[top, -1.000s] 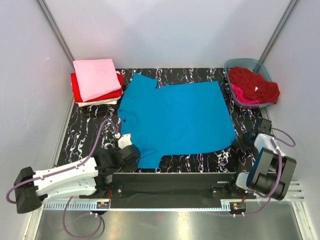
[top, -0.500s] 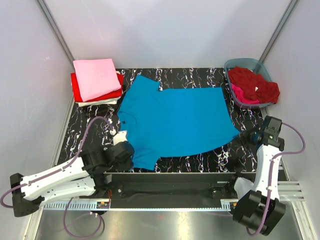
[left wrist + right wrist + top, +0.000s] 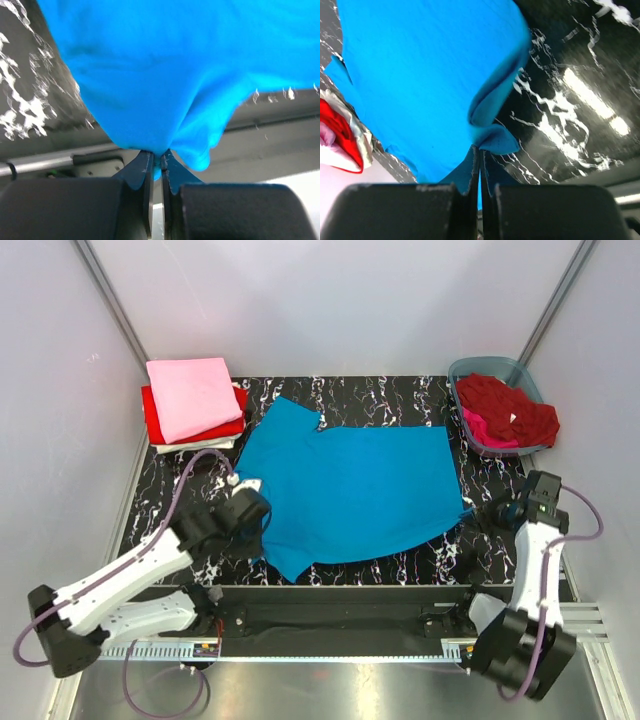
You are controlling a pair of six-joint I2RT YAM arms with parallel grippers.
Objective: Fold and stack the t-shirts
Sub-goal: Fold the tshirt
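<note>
Only slivers reach you: white shirt (image 3: 200, 445) under the bright red shirt (image 3: 152, 416), magenta shirt (image 3: 482, 428) under the dark red shirt (image 3: 505, 405).

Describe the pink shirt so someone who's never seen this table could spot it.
Find the far left corner of the black marbled table, where folded shirts are stacked. The pale pink t-shirt lies on top of a bright red one, the only pink piece in that stack.

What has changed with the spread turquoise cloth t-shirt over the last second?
The left gripper and right gripper, both shut on the turquoise cloth t-shirt, raised its near edge; its far edge slid toward the arms. The pink-topped folded stack and grey-blue plastic tub stayed put.
</note>
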